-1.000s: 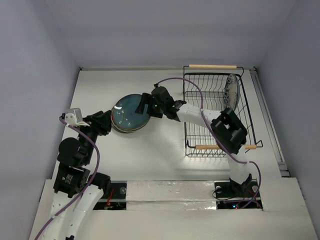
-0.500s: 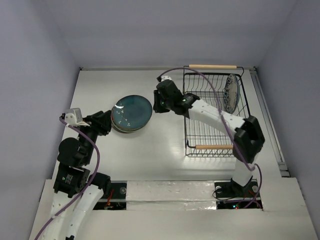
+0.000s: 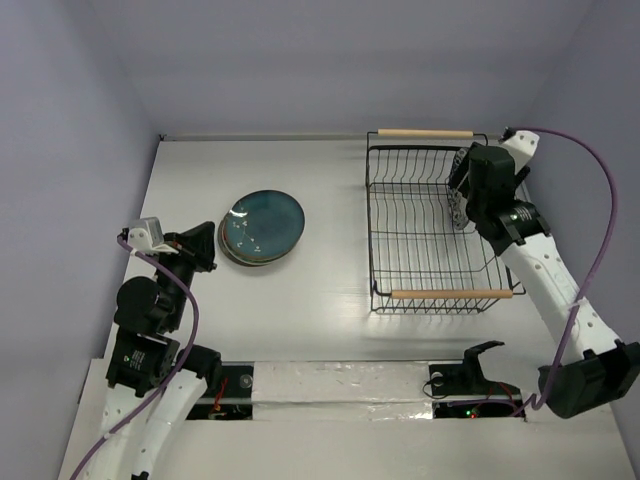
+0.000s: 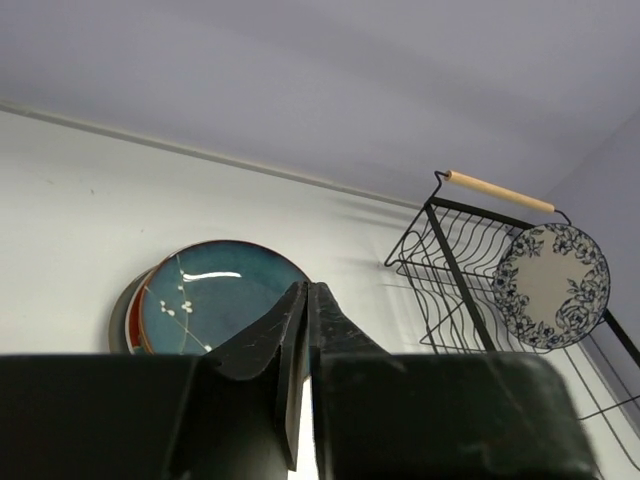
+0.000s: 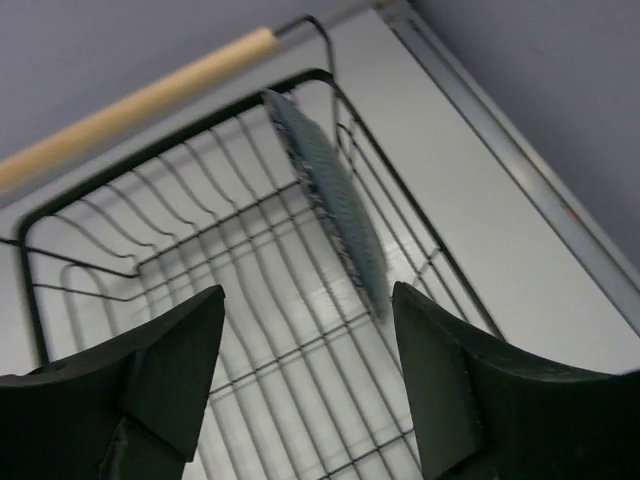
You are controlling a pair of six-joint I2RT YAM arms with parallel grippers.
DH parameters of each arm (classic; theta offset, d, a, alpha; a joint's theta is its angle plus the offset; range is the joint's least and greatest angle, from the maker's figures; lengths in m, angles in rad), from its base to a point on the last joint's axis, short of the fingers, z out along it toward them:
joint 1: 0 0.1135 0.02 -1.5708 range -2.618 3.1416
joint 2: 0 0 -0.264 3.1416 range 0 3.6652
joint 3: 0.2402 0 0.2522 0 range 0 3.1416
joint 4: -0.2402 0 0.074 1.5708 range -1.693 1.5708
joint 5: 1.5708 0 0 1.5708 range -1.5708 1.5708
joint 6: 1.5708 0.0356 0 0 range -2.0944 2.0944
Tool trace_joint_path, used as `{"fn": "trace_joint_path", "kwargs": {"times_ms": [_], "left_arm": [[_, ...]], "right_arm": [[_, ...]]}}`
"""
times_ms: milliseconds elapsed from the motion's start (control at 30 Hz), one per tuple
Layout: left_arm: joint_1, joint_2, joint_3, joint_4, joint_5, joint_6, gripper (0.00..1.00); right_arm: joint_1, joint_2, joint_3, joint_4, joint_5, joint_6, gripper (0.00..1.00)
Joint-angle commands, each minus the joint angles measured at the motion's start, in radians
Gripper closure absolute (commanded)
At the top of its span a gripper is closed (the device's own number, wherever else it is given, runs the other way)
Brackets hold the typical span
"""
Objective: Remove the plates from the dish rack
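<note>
Your right gripper [image 5: 308, 325] hangs over the far right corner of the dish rack [image 3: 371, 240] with its jaws spread wide and nothing between them. The white plate with blue floral rim [image 5: 330, 205] stands on edge just below, leaning against the rack's right-hand wall near the far wooden handle [image 3: 425, 133]. To take it well, turn the wrist so one finger goes down each face of the plate, lower until the pads cover the upper rim, and close firmly, since glazed ceramic will likely slip in a shallow pinch. Lift straight up until the plate is clear of the wires, and only then swing it left. Your left gripper [image 4: 307, 300] is pressed closed on nothing and sits near the stack on the table [image 3: 330, 290], so keep it out of the way when the plate comes across. By my count, one plate is in the rack. Three appear to be stacked on the table: the teal-green plate [image 3: 262, 222] on top, the red plate [image 4: 143, 318] showing as a rim under it, and the dark grey plate [image 4: 117, 325] as a sliver at the bottom. That makes four plates in all, one rack with two wooden handles, and two arms
</note>
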Motion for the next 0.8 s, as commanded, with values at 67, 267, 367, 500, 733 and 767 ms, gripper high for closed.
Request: {"fn": "trace_joint_path", "kwargs": {"times_ms": [67, 267, 367, 500, 733, 767], "left_arm": [[-0.012, -0.023, 0.015, 0.027, -0.002, -0.001, 0.87], [-0.032, -0.037, 0.015, 0.024, -0.003, 0.0, 0.67], [-0.041, -0.043, 0.017, 0.022, -0.01, 0.0, 0.67], [-0.041, -0.052, 0.019, 0.022, -0.016, 0.002, 0.67], [-0.05, -0.066, 0.02, 0.018, -0.026, 0.002, 0.66], [-0.05, -0.066, 0.02, 0.018, -0.029, 0.002, 0.66]], "right_arm": [[-0.079, 0.078, -0.024, -0.013, 0.083, -0.043, 0.21], [-0.118, 0.274, 0.06, -0.009, 0.02, -0.075, 0.35], [-0.136, 0.349, 0.109, -0.027, 0.061, -0.086, 0.4], [-0.136, 0.396, 0.156, -0.055, 0.085, -0.116, 0.42], [-0.136, 0.448, 0.153, -0.089, 0.147, -0.136, 0.54], [-0.136, 0.449, 0.151, -0.09, 0.15, -0.141, 0.59]]}}
